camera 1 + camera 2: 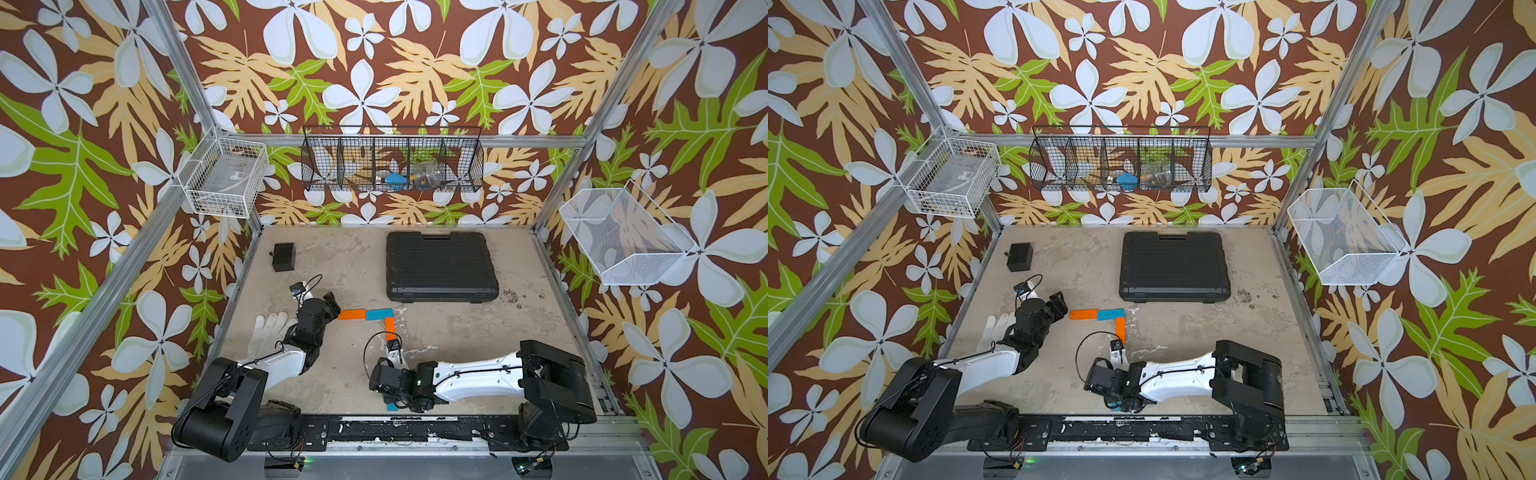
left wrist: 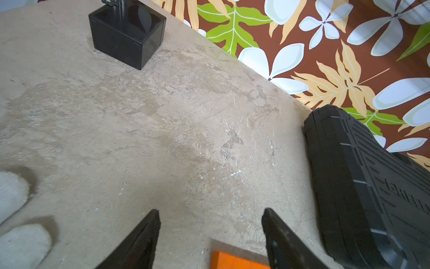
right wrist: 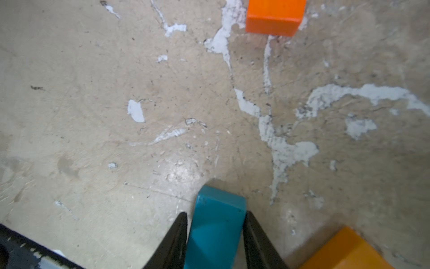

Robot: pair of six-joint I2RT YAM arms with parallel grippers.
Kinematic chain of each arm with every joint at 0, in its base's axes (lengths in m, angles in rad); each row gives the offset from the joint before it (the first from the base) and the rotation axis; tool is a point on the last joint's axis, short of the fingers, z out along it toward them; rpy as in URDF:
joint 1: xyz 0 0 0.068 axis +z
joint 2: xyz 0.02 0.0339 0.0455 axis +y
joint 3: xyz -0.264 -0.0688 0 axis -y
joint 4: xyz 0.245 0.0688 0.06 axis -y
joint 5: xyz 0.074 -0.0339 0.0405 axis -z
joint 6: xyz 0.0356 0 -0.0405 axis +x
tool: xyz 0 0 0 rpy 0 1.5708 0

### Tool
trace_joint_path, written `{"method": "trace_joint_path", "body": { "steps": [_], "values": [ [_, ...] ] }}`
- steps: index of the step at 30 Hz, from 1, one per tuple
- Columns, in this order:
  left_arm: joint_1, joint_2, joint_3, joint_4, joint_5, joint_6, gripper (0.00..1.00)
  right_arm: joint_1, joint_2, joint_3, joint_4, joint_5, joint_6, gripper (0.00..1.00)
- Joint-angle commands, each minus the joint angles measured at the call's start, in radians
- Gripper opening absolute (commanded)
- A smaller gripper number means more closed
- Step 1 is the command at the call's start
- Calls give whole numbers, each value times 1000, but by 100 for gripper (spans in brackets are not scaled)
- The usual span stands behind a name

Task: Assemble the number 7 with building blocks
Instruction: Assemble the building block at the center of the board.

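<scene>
Building blocks [image 1: 351, 314] — black case [image 1: 440, 266] beyond, glove [image 1: 270, 328] nearby

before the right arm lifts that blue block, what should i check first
1. Grip: right end effector closed on the blue block, pressing both its sides: ok.
2. Grip square along the block: not quite, it sits slightly askew.
3. The top bar laid, orange then blue: ok.
4. The stem orange block set under the bar's blue end: ok.
5. The table bare between the stem orange block and the held block: ok.
6. The left end effector open, empty, away from the stem: ok.
</scene>
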Motion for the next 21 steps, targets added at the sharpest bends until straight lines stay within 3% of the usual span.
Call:
{"method": "trace_joint_path", "body": {
  "steps": [1,2,6,8,11,21],
  "values": [
    [2,-4,4,6,17,-9,72,1,1,8,-49,8,-2,53],
    [2,-2,4,7,17,-9,72,3,-2,5,-41,4,-10,59],
    [3,4,6,7,14,-6,72,10,-7,-5,-35,7,0,56],
    [4,4,5,6,15,-5,72,10,5,2,-37,11,0,49],
    [3,6,5,6,13,-4,72,10,41,28,-54,2,3,27],
    [3,18,9,8,15,-3,72,-45,54,60,-63,39,-32,35]
  ]
}}
